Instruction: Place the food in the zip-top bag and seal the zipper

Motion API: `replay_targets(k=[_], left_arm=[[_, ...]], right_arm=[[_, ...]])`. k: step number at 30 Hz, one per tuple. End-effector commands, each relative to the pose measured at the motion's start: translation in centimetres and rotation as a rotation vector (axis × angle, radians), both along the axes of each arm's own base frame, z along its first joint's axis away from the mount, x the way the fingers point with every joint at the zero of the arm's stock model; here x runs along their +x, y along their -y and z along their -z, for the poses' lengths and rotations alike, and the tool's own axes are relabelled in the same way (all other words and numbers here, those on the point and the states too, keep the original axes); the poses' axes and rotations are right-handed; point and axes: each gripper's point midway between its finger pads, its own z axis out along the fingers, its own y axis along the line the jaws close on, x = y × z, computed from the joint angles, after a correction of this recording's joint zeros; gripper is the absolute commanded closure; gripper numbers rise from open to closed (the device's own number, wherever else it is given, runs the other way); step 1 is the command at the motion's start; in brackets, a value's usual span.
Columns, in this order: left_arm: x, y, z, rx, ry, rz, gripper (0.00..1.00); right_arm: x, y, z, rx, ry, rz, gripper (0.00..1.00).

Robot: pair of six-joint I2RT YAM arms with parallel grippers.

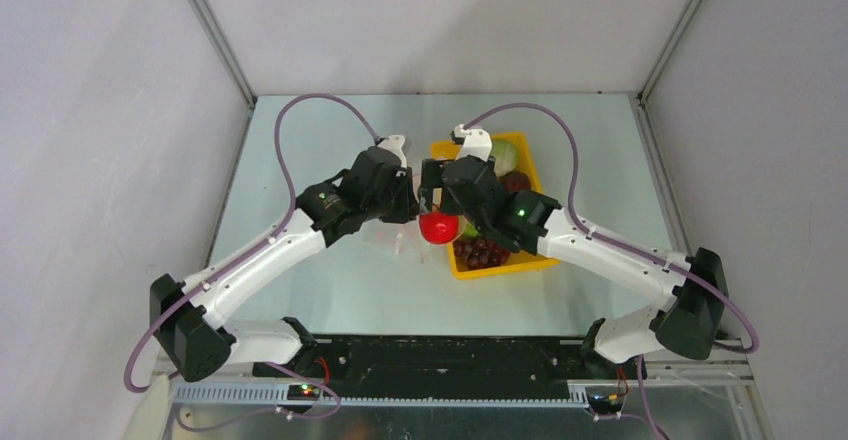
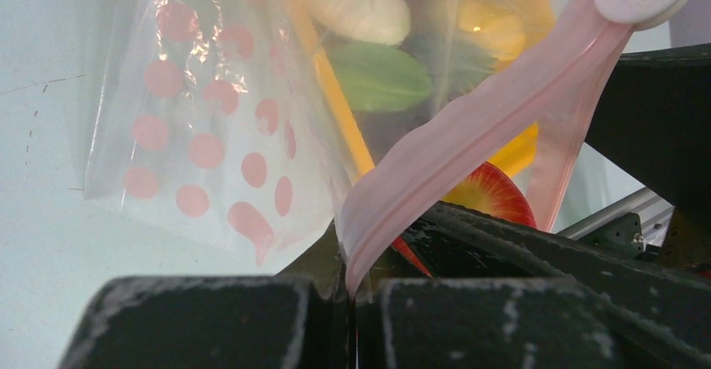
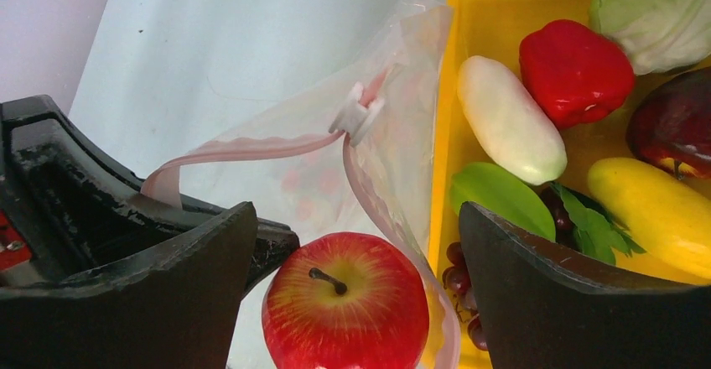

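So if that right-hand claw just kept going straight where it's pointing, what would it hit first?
Most likely the red apple: it sits directly ahead of the right gripper, between its open jaws, at the mouth of the zip-top bag. Depth is hard to judge from here.

Yellow tray (image 1: 505, 269) on tbl (image 1: 330, 295)

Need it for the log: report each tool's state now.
Left tool: closed on the zipper.
Right tool: open around the apple, not gripping it.
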Motion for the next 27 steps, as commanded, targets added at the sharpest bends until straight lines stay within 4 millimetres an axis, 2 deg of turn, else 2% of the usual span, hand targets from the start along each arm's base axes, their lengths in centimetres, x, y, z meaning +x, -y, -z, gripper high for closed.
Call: replay_targets(k=[1,8,11,15,18,23,27], left_arm=[[0.9,0.3,-2.5,-0.044,0.055,-0.030,1.00],[1.2,0.1,-2.5,-0.031,0.053,-0.040,1.00],[1.3,0.0,-2.5,-0.025,0.053,-0.040,1.00],[1.3,-0.2,-2.6,-0.023,0.056,-0.044,1.00],[1.2,-0.1,-2.6,-0.027,0.054,-0.040,1.00],[1.2,0.0,-2.4,-0.028,0.048,-0.037,1.00],[1.1,-0.1,-2.7,-0.034,0.053,-0.039,1.00]], right_arm=[[-0.3,0.2,-4.6,0.081,0.076,-0.010,0.06],[-1.3,2.2,-5.8,0.073,0.100,0.001,0.07],[-1.4,3.5,-5.3,0.055,0.104,0.033,0.07],[-1.8,5.3,-3.4,0.024,0.070,0.073,0.10],[-2.0,6.3,-1.4,0.017,0.020,0.099,0.17],[-2.3,5.7,0.6,0.025,-0.027,0.056,0.26],[-2.1,5.7,2.3,0.013,-0.064,0.076,0.37]])
